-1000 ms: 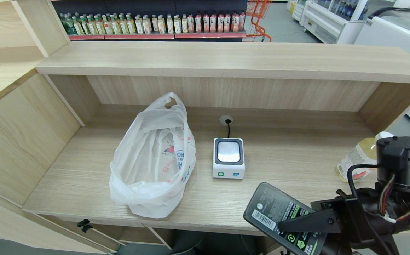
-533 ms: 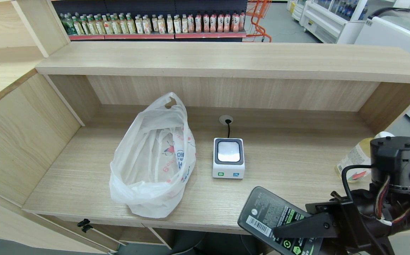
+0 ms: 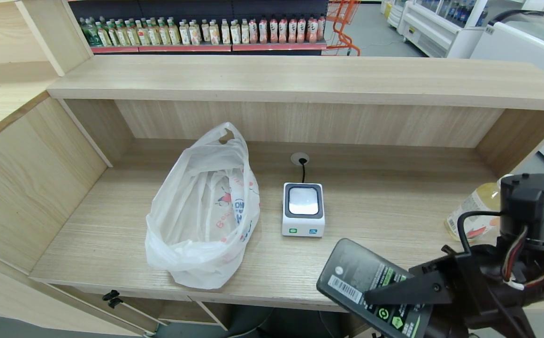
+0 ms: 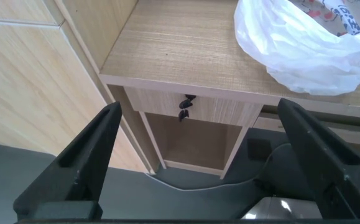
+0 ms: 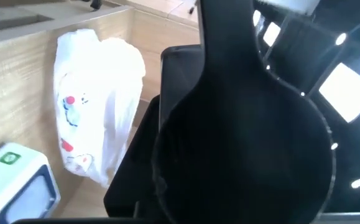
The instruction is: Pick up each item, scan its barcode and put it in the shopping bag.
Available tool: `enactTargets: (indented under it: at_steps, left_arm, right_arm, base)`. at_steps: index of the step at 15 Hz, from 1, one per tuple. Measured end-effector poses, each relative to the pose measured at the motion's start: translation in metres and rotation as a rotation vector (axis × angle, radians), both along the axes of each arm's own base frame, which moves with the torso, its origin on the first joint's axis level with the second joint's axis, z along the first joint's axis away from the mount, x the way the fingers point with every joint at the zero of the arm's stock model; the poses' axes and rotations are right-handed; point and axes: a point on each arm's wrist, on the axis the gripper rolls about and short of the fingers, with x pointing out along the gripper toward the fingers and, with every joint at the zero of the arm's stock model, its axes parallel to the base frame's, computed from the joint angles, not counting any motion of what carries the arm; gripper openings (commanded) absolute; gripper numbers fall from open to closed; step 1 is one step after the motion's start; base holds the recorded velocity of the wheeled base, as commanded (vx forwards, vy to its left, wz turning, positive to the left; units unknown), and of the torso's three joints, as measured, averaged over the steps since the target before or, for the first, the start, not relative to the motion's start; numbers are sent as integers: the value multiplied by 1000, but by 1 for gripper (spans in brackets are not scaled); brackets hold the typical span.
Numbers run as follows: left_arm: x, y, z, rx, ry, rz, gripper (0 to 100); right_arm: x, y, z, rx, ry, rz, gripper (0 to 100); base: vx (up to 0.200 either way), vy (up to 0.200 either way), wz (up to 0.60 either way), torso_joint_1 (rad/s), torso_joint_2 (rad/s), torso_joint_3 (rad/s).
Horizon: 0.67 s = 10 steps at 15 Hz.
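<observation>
Packet [image 3: 354, 272], flat, dark and round-cornered, held by right pincer [image 3: 383, 296]

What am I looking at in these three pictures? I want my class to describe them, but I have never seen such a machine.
This is a two-armed robot at a shop checkout counter. One picture looks down from a camera on its head; the other two come from cameras on its wrists. On the counter are a white plastic shopping bag, a small white barcode scanner and, far right, a bottle of yellowish drink partly hidden by the arm. The right gripper is shut on a flat dark packet, barcode label facing up, at the counter's front edge. The left gripper is open, in front of the counter near the bag.
</observation>
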Motion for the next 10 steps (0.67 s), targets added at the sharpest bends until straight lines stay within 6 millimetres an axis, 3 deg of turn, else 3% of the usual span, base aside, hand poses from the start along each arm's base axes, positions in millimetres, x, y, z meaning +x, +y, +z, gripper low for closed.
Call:
enactTargets:
  at_steps: [4,7,10]
  left_arm:
    - [0,0,0,0,0,0,100]
    - [0,0,0,0,0,0,100]
    - [0,0,0,0,0,0,100]
  right_arm:
    - [14,-28,34,127,625,-359,0]
    - [8,-69,49,398,1092,-630,0]
    - [6,-79,55,830,1633,-815,0]
  base:
    - [0,0,0,0,0,0]
    - [0,0,0,0,0,0]
    - [0,0,0,0,0,0]
